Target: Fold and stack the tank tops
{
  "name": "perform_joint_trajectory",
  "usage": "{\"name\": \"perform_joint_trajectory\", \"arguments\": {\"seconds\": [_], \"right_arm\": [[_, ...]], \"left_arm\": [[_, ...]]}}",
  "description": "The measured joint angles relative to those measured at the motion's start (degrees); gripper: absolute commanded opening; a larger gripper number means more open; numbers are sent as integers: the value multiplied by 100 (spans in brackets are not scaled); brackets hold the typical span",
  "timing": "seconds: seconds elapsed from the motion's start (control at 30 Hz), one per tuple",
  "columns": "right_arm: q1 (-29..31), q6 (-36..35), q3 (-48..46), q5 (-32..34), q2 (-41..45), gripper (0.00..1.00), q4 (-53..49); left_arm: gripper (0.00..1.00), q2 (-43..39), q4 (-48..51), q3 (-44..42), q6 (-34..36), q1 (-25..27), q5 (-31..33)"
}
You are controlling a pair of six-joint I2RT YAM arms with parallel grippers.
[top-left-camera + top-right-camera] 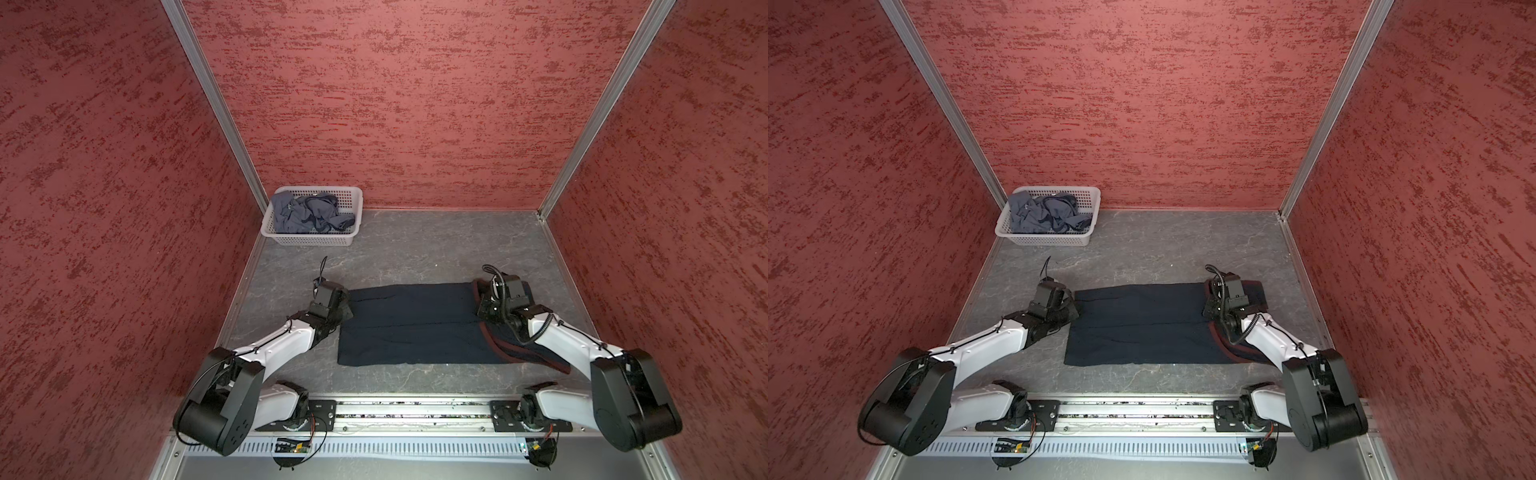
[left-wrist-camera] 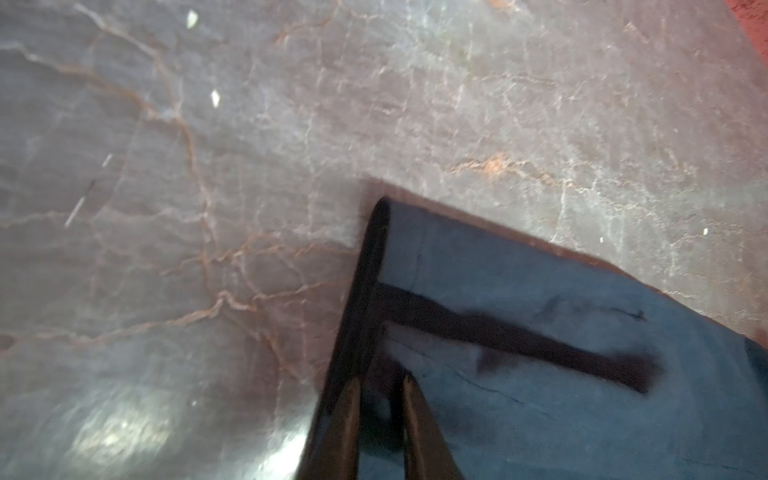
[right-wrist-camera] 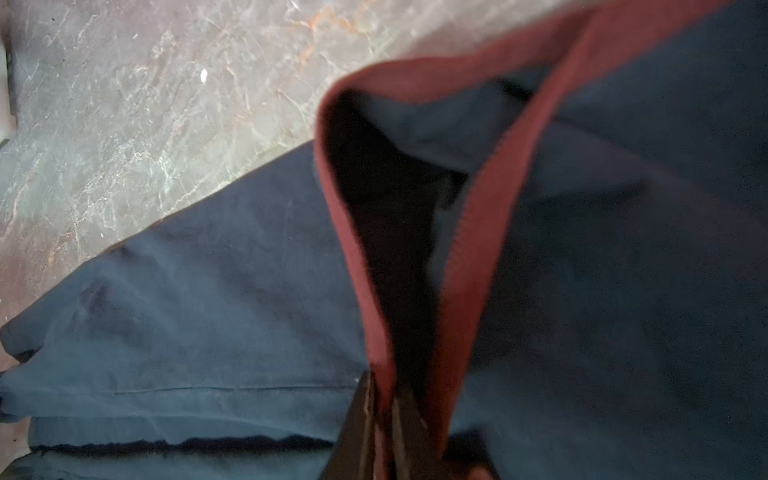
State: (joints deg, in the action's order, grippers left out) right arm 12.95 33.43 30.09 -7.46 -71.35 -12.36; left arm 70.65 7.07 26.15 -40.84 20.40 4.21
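Though seemingly past the lengthwise folds, expect a cross fold yet for the dark navy cloth tank top with maroon trim [image 1: 415,324], lying as a flat band on the grey marbled table [image 1: 415,249], well apart from, and nearer the camera than, the white perforated plastic basket [image 1: 316,242]. Note the right gripper [image 3: 382,390] pinched on that trim at the end farther from the basket, and the left gripper [image 2: 381,378] slightly parted at the hem end nearer the basket. Count the slate grey-blue cloth tank top [image 1: 299,214], crumpled inside the basket, as yet to fold; no stack begun. Judged roughly a third done.
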Motion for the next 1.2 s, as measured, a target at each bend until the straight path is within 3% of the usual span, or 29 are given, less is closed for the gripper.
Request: {"name": "perform_joint_trajectory", "arguments": {"seconds": [0.4, 0.93, 1.0, 1.1, 1.2], "right_arm": [[240, 483, -251, -90, 658, 12, -127], [304, 756, -426, 142, 1034, 14, -597], [304, 809, -428, 175, 1034, 30, -625], [308, 828, -433, 221, 1038, 57, -691], [308, 787, -339, 330, 1038, 67, -931]], "left_arm": [[0, -586, 199, -236, -422, 17, 83], [0, -1047, 824, -358, -761, 450, 382], [4, -1130, 918, -363, -826, 538, 452], [35, -1139, 990, -363, -909, 557, 529], [45, -1115, 1239, -308, -988, 553, 693]]}}
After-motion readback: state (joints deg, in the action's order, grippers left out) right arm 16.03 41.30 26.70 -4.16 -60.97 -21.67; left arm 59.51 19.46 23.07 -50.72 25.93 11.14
